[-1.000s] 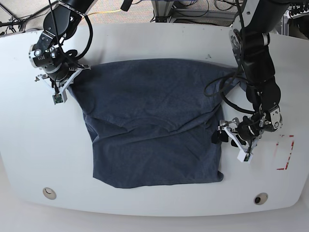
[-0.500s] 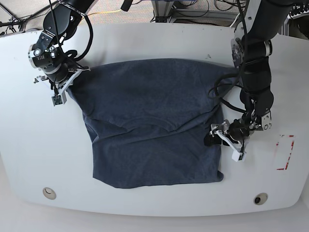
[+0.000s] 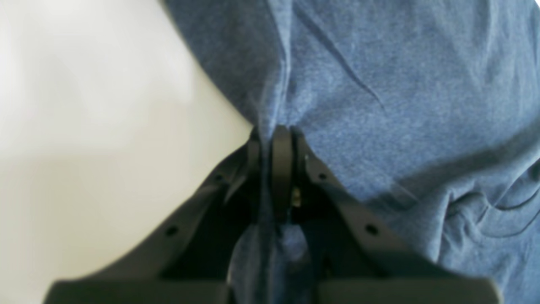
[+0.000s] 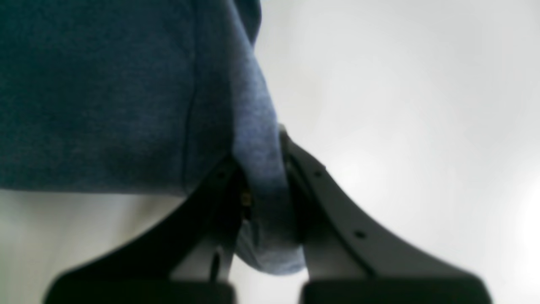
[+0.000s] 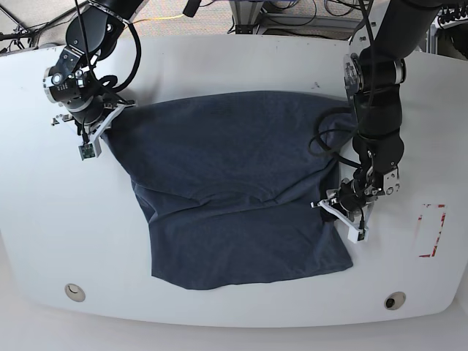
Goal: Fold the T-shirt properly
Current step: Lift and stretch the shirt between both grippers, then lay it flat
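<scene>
Item: navy heathered T-shirt [image 5: 234,190], spread across the middle of the white tabletop [image 5: 219,66], creased diagonally, lower hem toward the near edge. Left gripper [image 5: 330,208] was clamped on the shirt's side edge, cloth pinched between its closed jaws in the left wrist view. Right gripper [image 5: 108,121] was likewise closed on a bunched fold at the far opposite corner. Risks, as judged: uneven pulling by the two arms could skew the fold line; the thin pinch on the left could slip out under tension; the existing creases could be trapped in the fold
</scene>
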Available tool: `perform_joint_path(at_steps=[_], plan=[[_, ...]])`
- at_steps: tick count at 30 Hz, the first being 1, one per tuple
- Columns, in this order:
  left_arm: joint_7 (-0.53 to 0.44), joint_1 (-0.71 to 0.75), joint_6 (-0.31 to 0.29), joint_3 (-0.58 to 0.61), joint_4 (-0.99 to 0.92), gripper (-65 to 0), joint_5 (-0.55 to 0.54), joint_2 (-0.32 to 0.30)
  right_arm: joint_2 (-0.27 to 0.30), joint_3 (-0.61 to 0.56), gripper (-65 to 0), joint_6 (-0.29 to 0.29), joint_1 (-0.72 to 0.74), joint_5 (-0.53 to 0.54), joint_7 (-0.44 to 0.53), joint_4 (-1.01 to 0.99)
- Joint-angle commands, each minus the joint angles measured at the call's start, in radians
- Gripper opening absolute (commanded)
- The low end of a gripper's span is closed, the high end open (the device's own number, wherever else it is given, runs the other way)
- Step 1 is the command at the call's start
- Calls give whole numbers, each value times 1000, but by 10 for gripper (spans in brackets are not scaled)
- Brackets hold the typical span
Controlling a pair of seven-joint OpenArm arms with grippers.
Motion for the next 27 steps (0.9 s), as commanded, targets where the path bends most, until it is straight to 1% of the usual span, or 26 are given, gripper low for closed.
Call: perform_joint_path(at_steps=[1, 4, 6, 8, 10, 13, 18, 20, 23, 25, 27], plan=[[4, -5, -25, -1, 99, -650, -15, -4, 13, 0, -650, 1, 23, 8, 18, 57], [77, 22, -49, -1, 237, -650, -15, -6, 13, 0, -650, 1, 52, 4, 18, 86], [136, 56, -54, -1, 354, -650, -15, -6, 18, 0, -650, 1, 79, 4, 18, 92], [173, 84, -55, -1, 450, -650, -15, -8, 38, 0, -650, 1, 108, 4, 16, 92], [216, 117, -57, -1, 575, -650, -15, -27, 59, -3, -650, 1, 153, 4, 16, 89], [256, 143, -58, -1, 688, -650, -15, -43, 79, -6, -650, 1, 216, 5, 16, 85], [324, 154, -58, -3, 829, -650, -15, -86, 133, -7, -650, 1, 349, 5, 13, 45], [362, 154, -58, -24, 883, -650, -15, -110, 167, -7, -650, 1, 412, 5, 13, 15], [403, 145, -60, -75, 921, -647, -15, -116, 194, -7, -650, 1, 500, 5, 12, -41], [425, 122, -60, -84, 955, -647, -16, -120, 210, -7, -650, 1, 552, 5, 12, -80], [460, 97, -60, -85, 987, -647, -16, -129, 237, -7, -650, 1, 613, 5, 12, -118]])
